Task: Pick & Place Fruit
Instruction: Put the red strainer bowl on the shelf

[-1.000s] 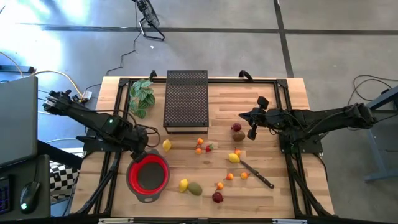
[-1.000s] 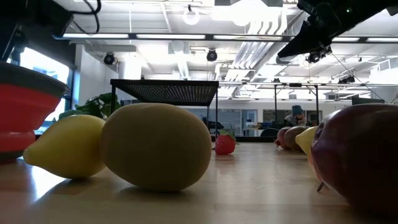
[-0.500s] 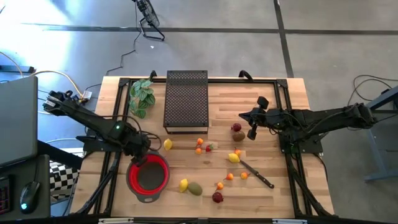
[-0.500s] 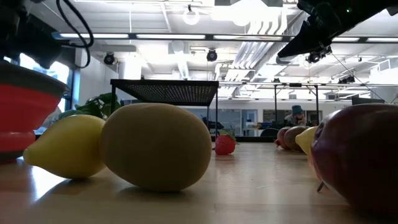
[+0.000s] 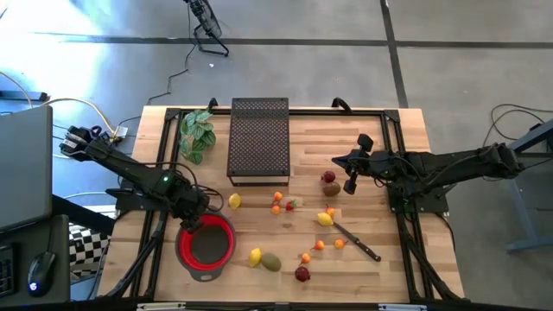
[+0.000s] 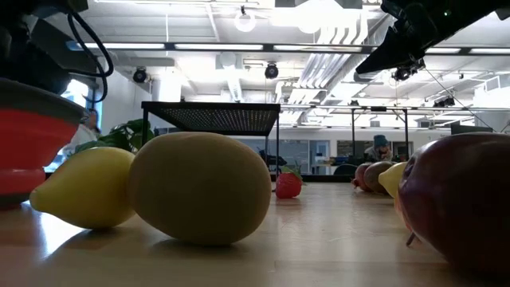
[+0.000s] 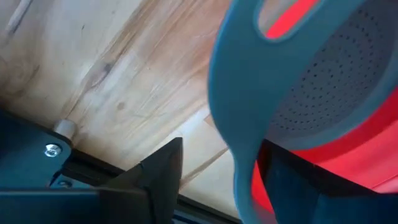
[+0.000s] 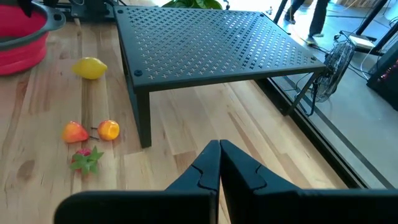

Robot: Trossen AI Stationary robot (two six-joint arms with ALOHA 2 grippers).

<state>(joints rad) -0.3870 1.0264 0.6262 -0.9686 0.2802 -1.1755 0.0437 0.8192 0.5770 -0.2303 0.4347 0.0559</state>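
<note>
Table [image 5: 380, 138]: the wooden top is framed by a dark rail on all sides. The far right corner is bare; the middle and near half are scattered with fruit.

Black perforated stand [image 5: 258, 138]: sits at the far middle edge, with the green leafy plant [image 5: 196, 132] just to its left.

Red colander [image 5: 206, 244]: at the near left, grey-rimmed. In the left wrist view its rim [image 7: 249, 112] crosses the right part of the picture, with bare table to the left.

Left gripper [image 5: 202, 206]: over the colander's far rim. Its fingers [image 7: 163, 168] straddle the rim, apart; no contact can be confirmed. A yellow lemon [image 5: 233, 201] lies just to its right, untouched.

Right gripper [image 5: 351, 178]: hangs above the right middle of the table, fingers [image 8: 217, 163] pressed together, empty. The dark red fruit [image 5: 329, 177] and brown kiwi [image 5: 332, 188] lie just to its left.

Black-handled knife [image 5: 356, 242]: near right, beside a second lemon [image 5: 324, 219].

Remaining fruit: a third lemon [image 5: 255, 257] touching the olive-green fruit [image 5: 271, 262] right of the colander. The small orange ones [image 5: 277, 199] at centre are hard to identify.
</note>
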